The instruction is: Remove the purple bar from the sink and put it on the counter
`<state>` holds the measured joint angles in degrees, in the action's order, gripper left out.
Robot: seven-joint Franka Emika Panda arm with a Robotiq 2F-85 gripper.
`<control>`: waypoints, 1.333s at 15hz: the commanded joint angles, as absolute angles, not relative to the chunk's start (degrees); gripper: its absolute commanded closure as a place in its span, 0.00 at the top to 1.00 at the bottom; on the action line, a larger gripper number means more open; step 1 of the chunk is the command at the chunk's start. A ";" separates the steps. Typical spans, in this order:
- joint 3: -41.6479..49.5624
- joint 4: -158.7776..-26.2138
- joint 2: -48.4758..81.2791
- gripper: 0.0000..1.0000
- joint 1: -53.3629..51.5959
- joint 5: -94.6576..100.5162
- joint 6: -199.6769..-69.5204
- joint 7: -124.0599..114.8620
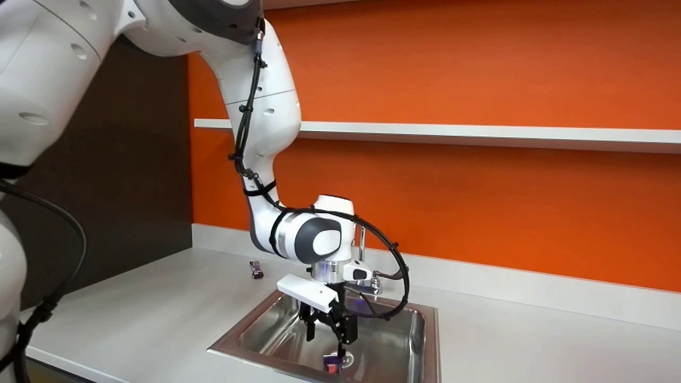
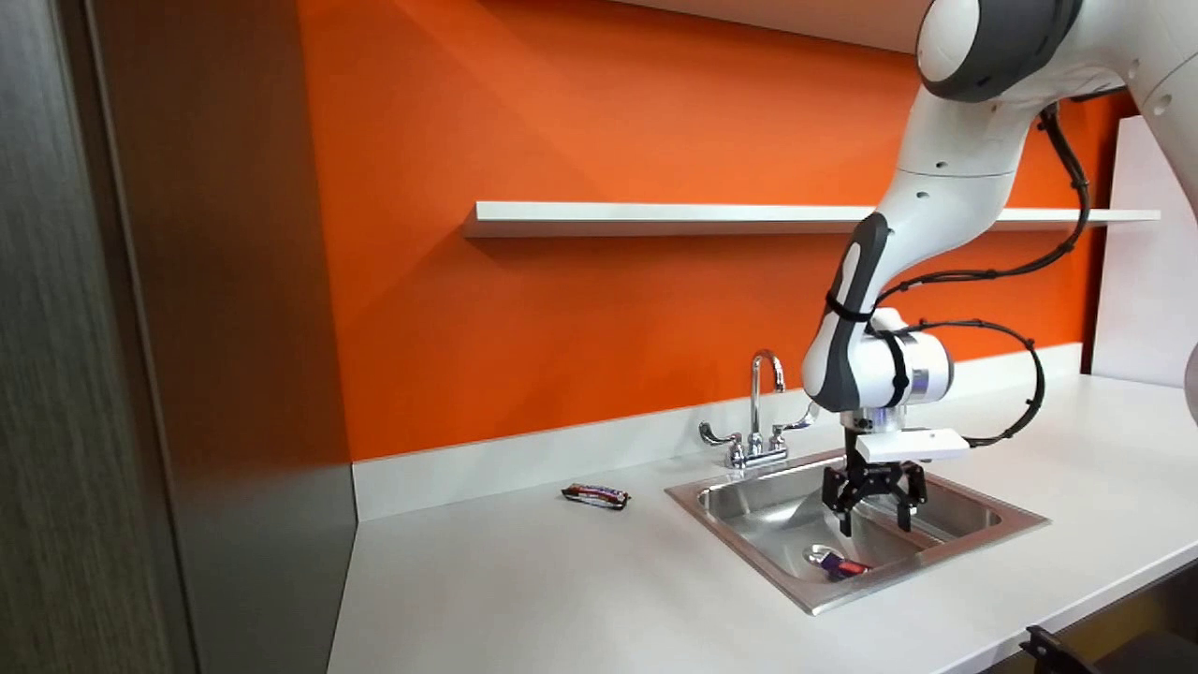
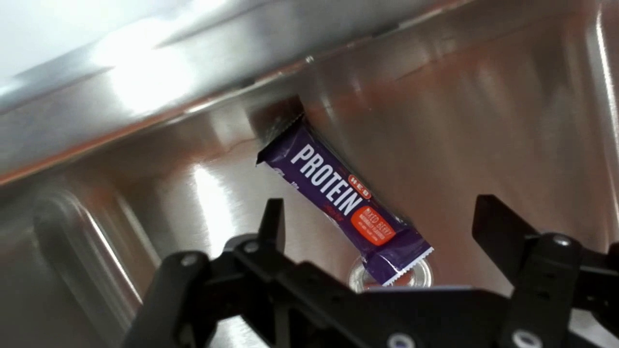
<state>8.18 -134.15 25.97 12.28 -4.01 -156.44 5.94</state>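
Observation:
The purple bar (image 3: 333, 193) is a wrapped protein bar lying flat and diagonally in the sink (image 2: 812, 597). One end overlaps the round drain (image 3: 424, 274). The bar also shows in both exterior views (image 1: 332, 364) (image 2: 840, 564). My gripper (image 3: 380, 208) is open and empty, pointing down over the basin. In the wrist view the bar's drain end lies between the two fingers, with its far end beyond the fingertips. In the exterior views the fingertips (image 2: 875, 529) are above the bar, apart from it. The light counter (image 2: 562, 580) surrounds the sink.
A second wrapped bar, dark with red, lies on the counter beside the sink in both exterior views (image 1: 256, 269) (image 2: 596, 497). The chrome faucet (image 2: 756, 402) stands behind the basin. A white wall shelf (image 2: 655, 213) runs along the orange wall. Basin walls surround the gripper.

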 commanded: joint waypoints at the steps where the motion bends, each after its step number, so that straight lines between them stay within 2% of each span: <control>1: 6.53 -131.72 28.20 1.00 15.23 -5.01 -157.19 8.26; 12: 7.55 -132.31 27.92 1.00 13.98 -3.78 -156.89 6.06; 20: 9.82 -128.77 32.22 1.00 12.14 2.32 -155.26 6.17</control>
<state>8.36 -131.34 30.20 13.27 -0.16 -156.79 6.31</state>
